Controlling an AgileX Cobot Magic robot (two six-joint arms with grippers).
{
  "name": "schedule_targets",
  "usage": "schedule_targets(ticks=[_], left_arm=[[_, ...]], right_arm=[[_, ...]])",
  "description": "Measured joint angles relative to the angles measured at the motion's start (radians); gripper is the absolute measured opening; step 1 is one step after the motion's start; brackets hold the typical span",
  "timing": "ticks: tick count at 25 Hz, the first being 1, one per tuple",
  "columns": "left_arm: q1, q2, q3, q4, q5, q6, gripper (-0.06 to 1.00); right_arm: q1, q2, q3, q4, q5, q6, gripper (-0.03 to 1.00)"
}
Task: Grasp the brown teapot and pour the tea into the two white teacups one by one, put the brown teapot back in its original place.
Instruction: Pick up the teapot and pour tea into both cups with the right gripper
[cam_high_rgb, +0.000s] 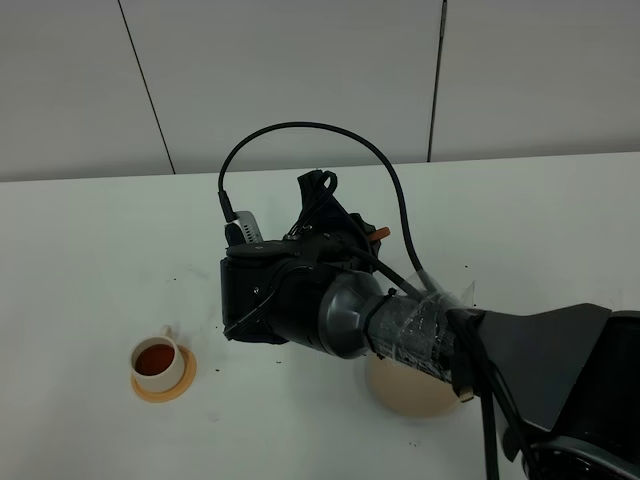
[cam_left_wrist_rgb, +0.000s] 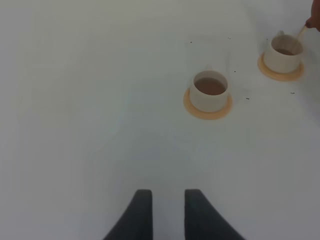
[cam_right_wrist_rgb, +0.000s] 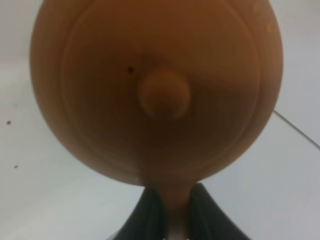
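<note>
The brown teapot (cam_right_wrist_rgb: 160, 90) fills the right wrist view, lid knob toward the camera. My right gripper (cam_right_wrist_rgb: 172, 202) is shut on its straight handle. In the high view the right arm reaches across the middle and hides nearly all of the teapot; only a small orange-brown bit (cam_high_rgb: 380, 234) shows. The left wrist view has both white teacups on orange coasters, one nearer (cam_left_wrist_rgb: 210, 91) and one farther (cam_left_wrist_rgb: 284, 52), each holding brown tea. The spout tip (cam_left_wrist_rgb: 314, 21) hangs over the farther cup with a thin stream below it. My left gripper (cam_left_wrist_rgb: 165, 212) is open over bare table.
The pale beige round mat (cam_high_rgb: 405, 395) lies under the right forearm, partly covered. One filled cup on its coaster (cam_high_rgb: 160, 365) stands at the front left of the white table (cam_high_rgb: 90, 260). A black cable (cam_high_rgb: 300, 128) loops above the arm.
</note>
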Motion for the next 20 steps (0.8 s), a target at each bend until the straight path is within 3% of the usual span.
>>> schedule_targets(ticks=[20], left_arm=[[0.0, 0.0, 0.0, 0.0, 0.0, 0.0, 0.23]], right_arm=[[0.01, 0.0, 0.0, -0.021, 0.0, -0.016, 0.09]])
